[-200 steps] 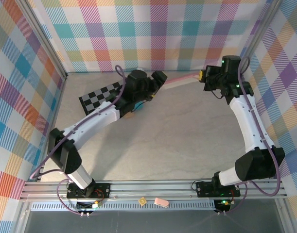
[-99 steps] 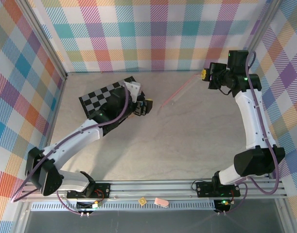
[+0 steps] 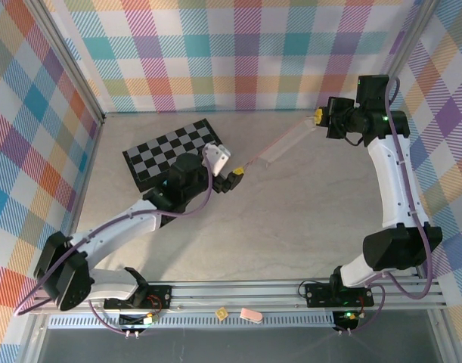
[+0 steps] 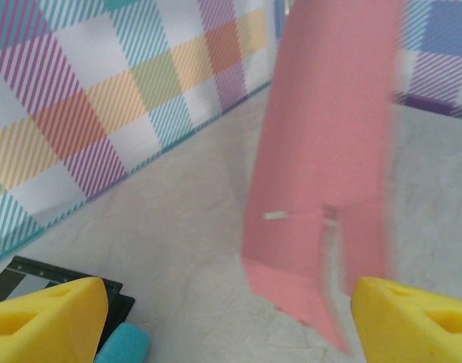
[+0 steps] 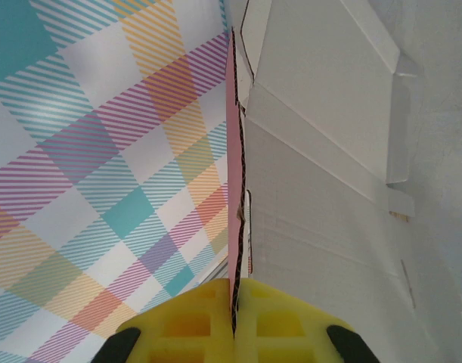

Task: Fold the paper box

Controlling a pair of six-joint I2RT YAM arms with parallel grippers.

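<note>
- Right gripper [image 3: 319, 117] is clamped on one edge of the paper box [image 3: 280, 144], its yellow pads [image 5: 193, 325] pressed together with the thin cardboard pinched between them.
- From that grip the box hangs as a flat, unfolded sheet, slanting down from the far right of the table [image 3: 276, 227] towards the middle. It shows its pink face to the left wrist camera and its greyish inner face to the right one.
- Left gripper [image 3: 232, 175] stands with jaws wide apart and nothing between them, just short of the sheet's lower end.
- Behind it lies the checkered board [image 3: 174, 151], flat on the table, with a small teal bar [image 4: 125, 348] just beside it.
</note>
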